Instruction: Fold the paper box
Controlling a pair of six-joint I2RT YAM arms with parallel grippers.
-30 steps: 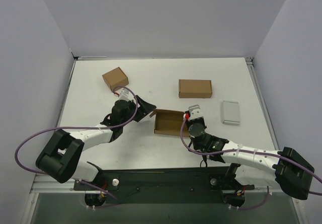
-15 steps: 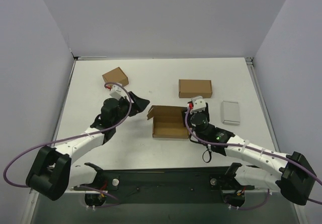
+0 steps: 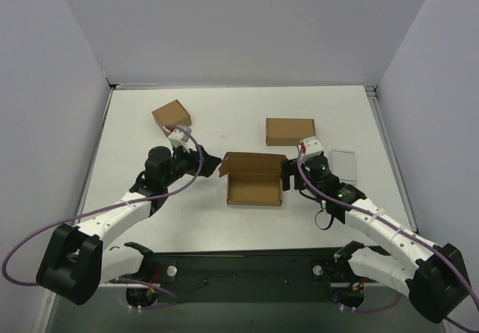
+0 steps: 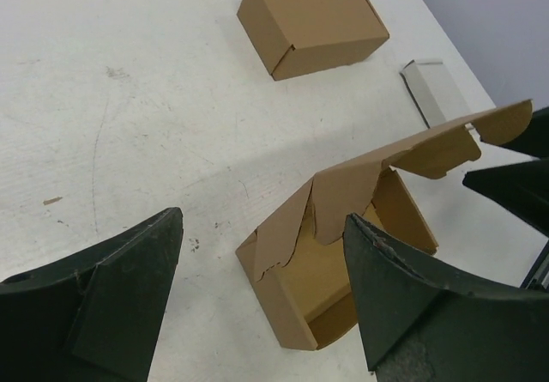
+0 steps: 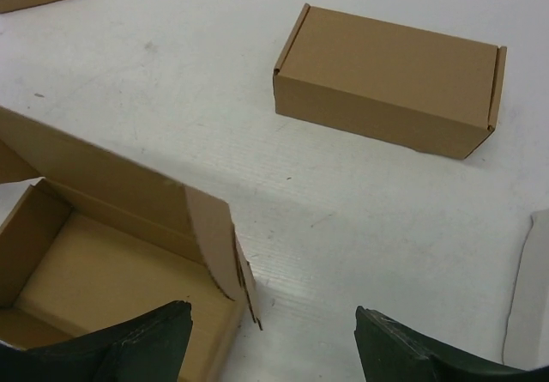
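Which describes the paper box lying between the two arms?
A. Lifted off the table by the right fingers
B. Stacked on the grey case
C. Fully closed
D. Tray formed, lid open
D: the paper box shows its bare inside from above, with its lid raised along the far side.

Paper box [image 3: 254, 187]: plain brown, tray erected, open upward, lid half-raised along far edge, centre of table [image 3: 224, 116].

I have both arms reaching in from the near edge toward the middle of the tabletop. My left gripper [image 3: 196, 161] points right, fingers spread wide, gripping nothing. My right gripper [image 3: 287, 174] points left, facing it, fingers likewise parted and empty.
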